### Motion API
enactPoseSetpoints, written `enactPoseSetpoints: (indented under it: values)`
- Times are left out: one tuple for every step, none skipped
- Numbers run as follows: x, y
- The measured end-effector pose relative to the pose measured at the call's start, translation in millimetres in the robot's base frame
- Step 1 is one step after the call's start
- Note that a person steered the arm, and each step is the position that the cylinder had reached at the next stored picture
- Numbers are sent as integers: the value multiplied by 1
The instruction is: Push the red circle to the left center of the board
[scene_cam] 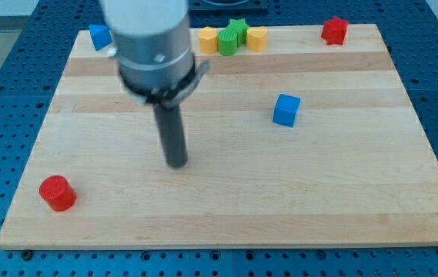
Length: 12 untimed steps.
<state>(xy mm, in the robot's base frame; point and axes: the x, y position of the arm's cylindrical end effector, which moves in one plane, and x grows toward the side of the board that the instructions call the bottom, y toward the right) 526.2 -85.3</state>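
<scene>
The red circle is a short red cylinder near the bottom left corner of the wooden board. My tip rests on the board left of centre. It is well to the right of the red circle and a little higher in the view, apart from it. It touches no block.
A blue cube sits right of centre. Along the top edge are a blue block at the left, a yellow block, a green star-like block, another yellow block, and a red block at the right.
</scene>
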Motion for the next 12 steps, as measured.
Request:
enactPoseSetpoints:
  values:
    - [41,-41]
    - [63,-92]
    - [84,-125]
    - [74,-150]
    - [61,-159]
    - [59,-140]
    - [51,-132]
    - [34,-147]
    - [17,-165]
    - [-3,-175]
    - [-17,-176]
    - [-29,-176]
